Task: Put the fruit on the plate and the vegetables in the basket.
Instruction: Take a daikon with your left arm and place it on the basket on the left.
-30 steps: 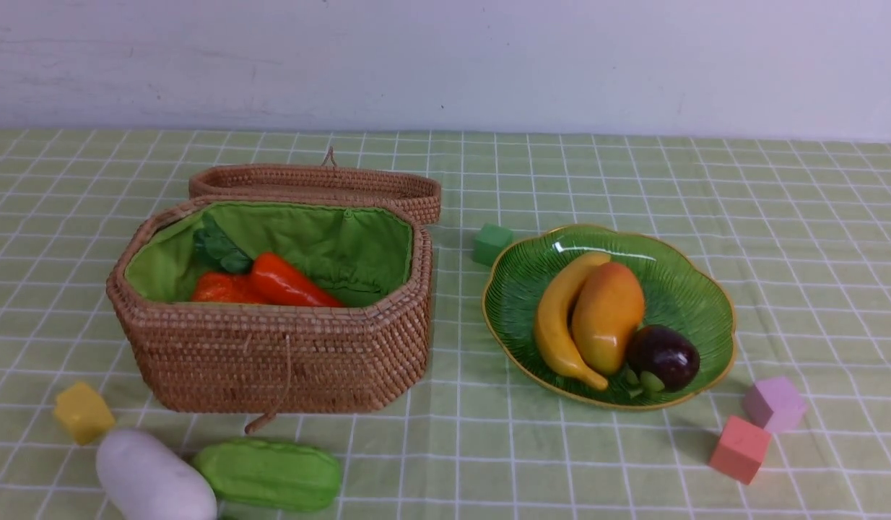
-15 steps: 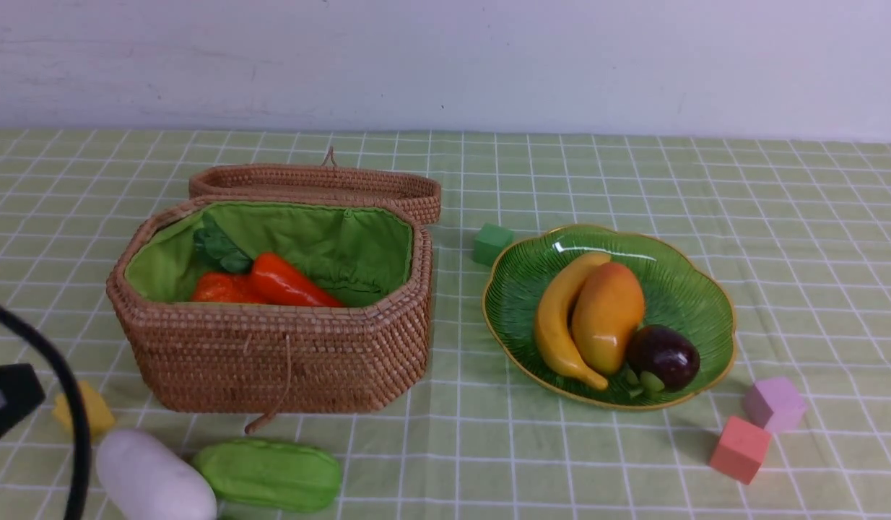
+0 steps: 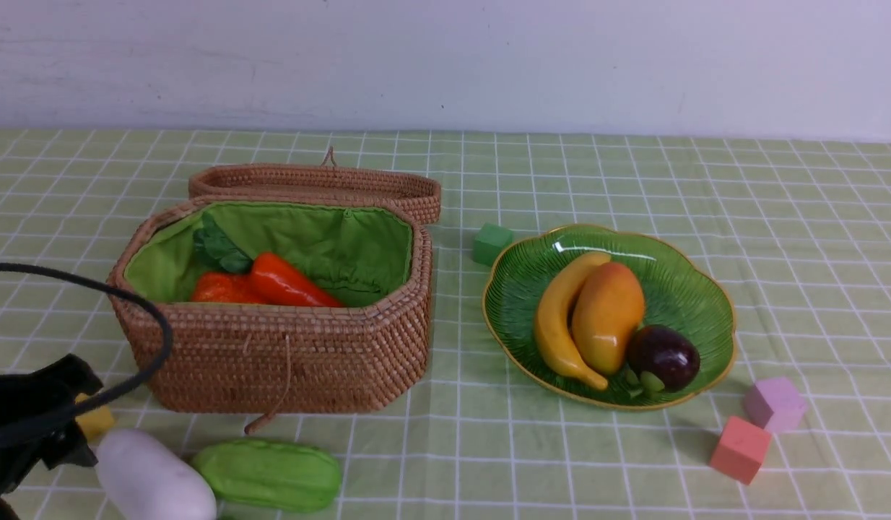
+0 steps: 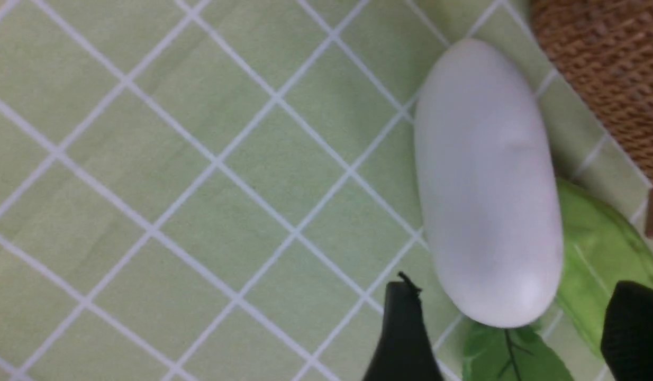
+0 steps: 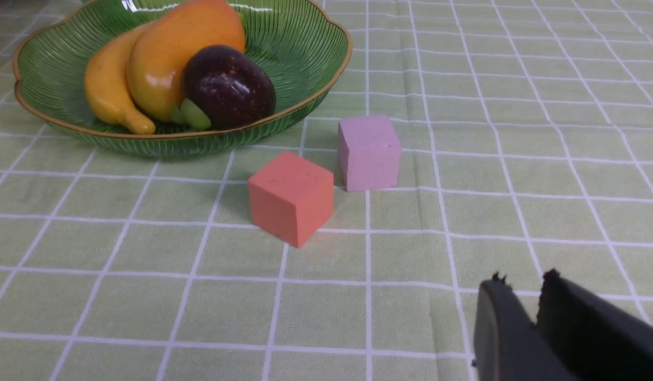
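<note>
— Basket (image 3: pixel 272 361) first: what's in it?
— It stands open at the left, its lid (image 3: pixel 315 180) lying just behind it. Against the green lining lie a carrot (image 3: pixel 290 283) with dark leaves and, touching it, an orange pumpkin (image 3: pixel 222 289) mostly hidden by the wall.
— And the plate (image 3: pixel 698 289)?
— Right of the basket, apart from it. The banana (image 3: pixel 557 325), mango (image 3: pixel 608 318) and mangosteen (image 3: pixel 663 355) all lie in it, pressed together. I'd call the fruit done.
— So what's left?
— Two vegetables on the cloth at the near left, in front of the basket: the white radish (image 3: pixel 153 477) and, just right of it, the green gourd (image 3: pixel 268 473), seemingly touching.
— Which step is this?
— Reaching for the radish, I'd judge. The left gripper (image 4: pixel 518 296) hangs over one end of it, jaws spread wide either side, gripping nothing. The right gripper (image 5: pixel 522 288) sits low at the near right, jaws almost together with only a slit between, empty.
— Next move?
— Probably lower, centre on the radish's thicker middle, then close. It looks smooth and rounded, so a pinch at the tip could squirt it out or nudge the gourd.
— Small stuff?
— Four cubes to ignore: a yellow cube (image 3: pixel 95 422) partly hidden behind the left arm, a green cube (image 3: pixel 492 243) between basket and plate, and a purple cube (image 3: pixel 774 403) and pink cube (image 3: pixel 739 448) near the plate's near right edge.
</note>
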`<state>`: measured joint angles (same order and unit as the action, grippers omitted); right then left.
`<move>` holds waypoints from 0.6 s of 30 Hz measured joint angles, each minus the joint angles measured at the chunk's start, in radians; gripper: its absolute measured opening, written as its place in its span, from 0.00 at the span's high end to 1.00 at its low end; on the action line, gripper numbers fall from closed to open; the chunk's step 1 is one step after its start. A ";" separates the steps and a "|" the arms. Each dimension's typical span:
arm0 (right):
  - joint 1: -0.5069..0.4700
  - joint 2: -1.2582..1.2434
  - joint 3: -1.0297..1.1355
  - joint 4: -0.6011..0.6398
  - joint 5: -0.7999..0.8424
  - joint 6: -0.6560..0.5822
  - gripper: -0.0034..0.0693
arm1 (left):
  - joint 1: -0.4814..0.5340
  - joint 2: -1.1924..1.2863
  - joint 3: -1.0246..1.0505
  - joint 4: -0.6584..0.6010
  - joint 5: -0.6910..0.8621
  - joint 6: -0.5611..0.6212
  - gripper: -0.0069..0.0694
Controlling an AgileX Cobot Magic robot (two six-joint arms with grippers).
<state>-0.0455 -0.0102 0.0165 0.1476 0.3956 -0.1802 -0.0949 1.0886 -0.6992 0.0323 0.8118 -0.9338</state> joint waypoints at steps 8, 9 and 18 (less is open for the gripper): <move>0.000 0.000 0.000 0.000 0.000 0.000 0.77 | 0.000 0.241 -0.128 -0.007 -0.008 0.064 0.18; 0.000 0.000 0.000 0.000 0.000 0.000 0.77 | 0.000 0.257 -0.134 -0.007 -0.010 0.065 0.18; 0.000 0.000 0.000 0.000 0.000 0.000 0.76 | 0.000 0.459 -0.150 -0.013 -0.072 0.066 0.18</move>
<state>-0.0455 -0.0102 0.0165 0.1480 0.3956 -0.1802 -0.0949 1.5472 -0.8489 0.0198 0.7401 -0.8674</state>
